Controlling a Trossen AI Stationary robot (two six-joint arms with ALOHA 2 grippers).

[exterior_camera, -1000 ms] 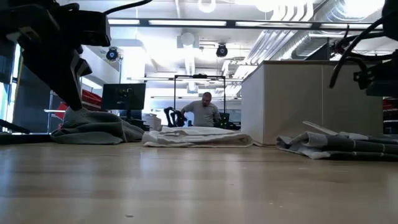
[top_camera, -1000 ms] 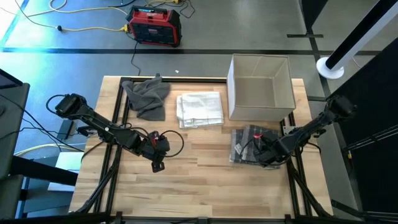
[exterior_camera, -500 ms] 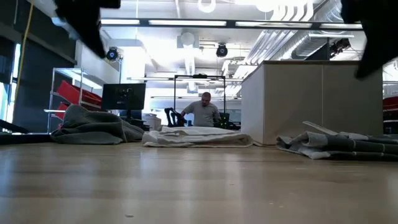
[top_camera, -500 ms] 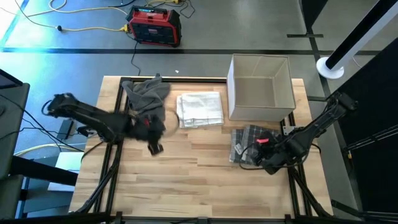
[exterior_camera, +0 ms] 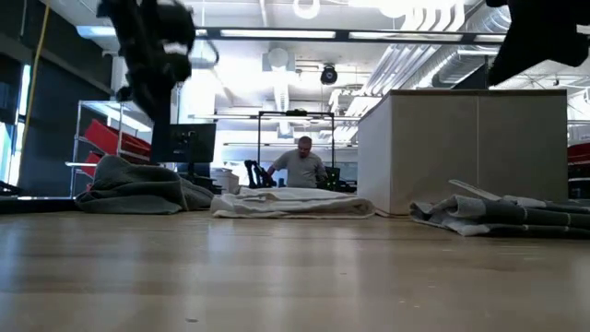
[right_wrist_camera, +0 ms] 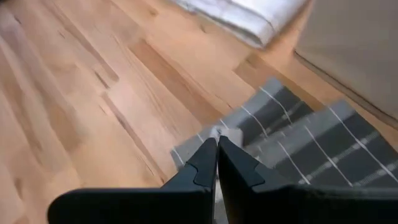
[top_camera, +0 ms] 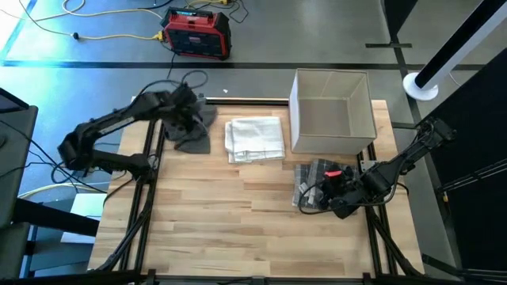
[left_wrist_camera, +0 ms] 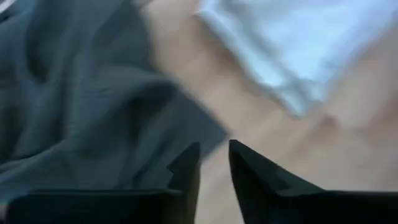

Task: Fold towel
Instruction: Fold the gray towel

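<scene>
Landmark for all placements: the open cardboard box [top_camera: 333, 111] at the far right of the surface [top_camera: 238, 229].

Nearest item — the striped grey towel [top_camera: 315, 184], lying in layers just in front of the box. Right pincer [top_camera: 334, 184] well above its left part, fingers pressed together with nothing between them; judged parked, no action needed here.

Next out — the white towel [top_camera: 255, 138], lying flat and compact, immediately left of the box. Leave undisturbed.

Farthest left of the box, at the far left corner of the surface — the dark grey towel [top_camera: 188, 123], crumpled in a heap and judged the piece in hand. Left pincer [top_camera: 187, 112] above it, fingers [left_wrist_camera: 186, 171] set to a narrow gap and holding nothing, tips over the near edge of the cloth beside bare wood.

Recommended procedure, as a judgement:
- Spread the fingers wider before descent.
- Descend on one free corner or hem — not the bulk of the heap — to avoid gathering several layers.
- Close fully, then lift and draw toward the open middle of the surface, well left of the box, for spreading.
- Keep clear of the white towel during the pull.

Risk: a pinch through stacked folds, producing a twisted lift instead of a flat sheet.
</scene>
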